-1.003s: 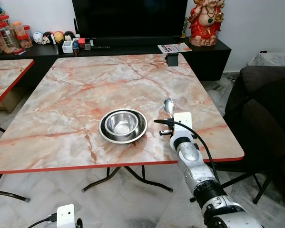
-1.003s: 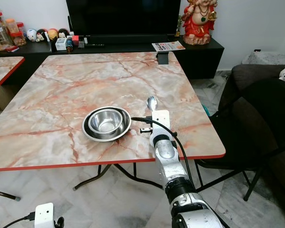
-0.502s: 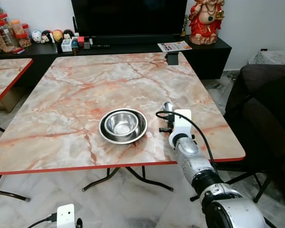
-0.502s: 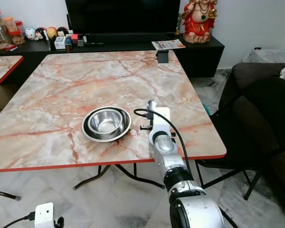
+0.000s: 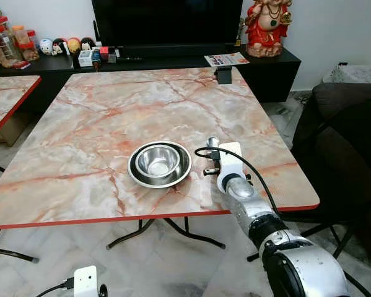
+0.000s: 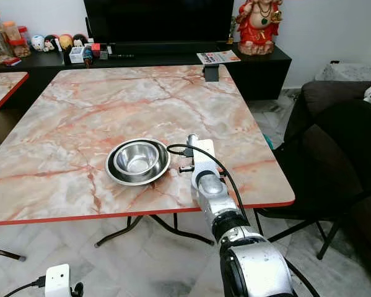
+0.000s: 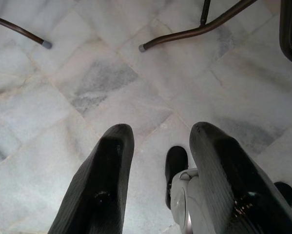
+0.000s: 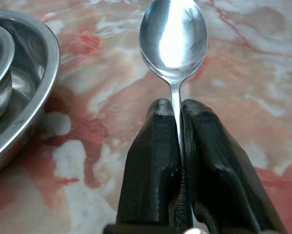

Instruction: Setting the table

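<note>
A steel spoon (image 8: pixel 174 36) is pinched by its handle between the fingers of my right gripper (image 8: pixel 178 109), which is shut on it; its bowl points away from me just above the marble table (image 5: pixel 111 117). In the eye views the spoon bowl (image 5: pixel 213 142) sticks out past the right wrist (image 5: pixel 230 162), just right of a steel bowl nested in a steel plate (image 5: pixel 160 163). The plate's rim (image 8: pixel 33 78) shows beside the spoon in the right wrist view. My left gripper (image 7: pixel 158 141) hangs open over the floor.
A second marble table (image 5: pixel 2 102) stands at the left. A dark chair and sofa (image 5: pixel 349 154) lie close on the right. Behind the table runs a black TV bench (image 5: pixel 173 59) with jars, figurines, a magazine and a red statue (image 5: pixel 264 28). Table legs (image 7: pixel 194 31) cross the tiled floor.
My right arm has brought the spoon leftward and a little nearer, closer to the plate's right rim. The bowl and plate have not moved.
</note>
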Motion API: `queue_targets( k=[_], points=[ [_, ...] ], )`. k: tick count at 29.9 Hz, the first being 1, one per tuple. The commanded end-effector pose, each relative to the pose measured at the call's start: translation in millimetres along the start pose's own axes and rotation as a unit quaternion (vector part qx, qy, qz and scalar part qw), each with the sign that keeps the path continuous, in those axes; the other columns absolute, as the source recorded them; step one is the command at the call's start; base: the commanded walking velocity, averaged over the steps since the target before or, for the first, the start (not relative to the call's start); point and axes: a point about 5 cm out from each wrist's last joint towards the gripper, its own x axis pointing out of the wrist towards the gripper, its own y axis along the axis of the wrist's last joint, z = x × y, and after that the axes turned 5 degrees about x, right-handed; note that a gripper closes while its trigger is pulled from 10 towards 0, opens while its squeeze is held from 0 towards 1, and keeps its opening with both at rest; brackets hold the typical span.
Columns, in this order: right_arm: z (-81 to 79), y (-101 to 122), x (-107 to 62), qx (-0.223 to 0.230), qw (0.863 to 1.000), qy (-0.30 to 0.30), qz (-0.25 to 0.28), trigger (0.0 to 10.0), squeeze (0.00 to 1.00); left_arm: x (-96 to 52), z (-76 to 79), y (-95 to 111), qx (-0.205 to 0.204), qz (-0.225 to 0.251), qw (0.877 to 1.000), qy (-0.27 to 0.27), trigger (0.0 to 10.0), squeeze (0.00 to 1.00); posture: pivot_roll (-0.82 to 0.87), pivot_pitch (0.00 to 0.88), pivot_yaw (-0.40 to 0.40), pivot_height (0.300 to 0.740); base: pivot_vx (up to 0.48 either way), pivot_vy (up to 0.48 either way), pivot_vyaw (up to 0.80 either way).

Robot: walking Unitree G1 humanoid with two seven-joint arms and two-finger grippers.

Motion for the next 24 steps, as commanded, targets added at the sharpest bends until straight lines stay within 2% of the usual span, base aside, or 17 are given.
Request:
queue_targets(
  k=[1, 18, 24],
  points=[
    [-1.8, 7, 1.8, -0.002, 1.000, -0.005, -0.001, 10.0, 0.00, -0.3, -2.0, -3, -0.005, -0.009, 1.000, 0.006, 10.0, 0.00, 0.00, 0.000, -0.007, 0.732, 0.000, 0.000, 0.00],
    [-2.2, 14, 3.8, 0.014, 1.000, -0.022, -0.006, 10.0, 0.00, -2.0, -4.5, -7, -0.013, -0.016, 1.000, 0.014, 10.0, 0.00, 0.02, 0.000, -0.022, 0.732, 0.000, 0.000, 0.00],
    [-4.6, 26, 4.1, 0.014, 0.999, -0.008, 0.032, 10.0, 0.00, -2.5, -6.6, -8, -0.012, -0.015, 1.000, 0.018, 10.0, 0.00, 0.02, 0.000, -0.017, 0.732, 0.000, 0.000, 0.00]
  ],
)
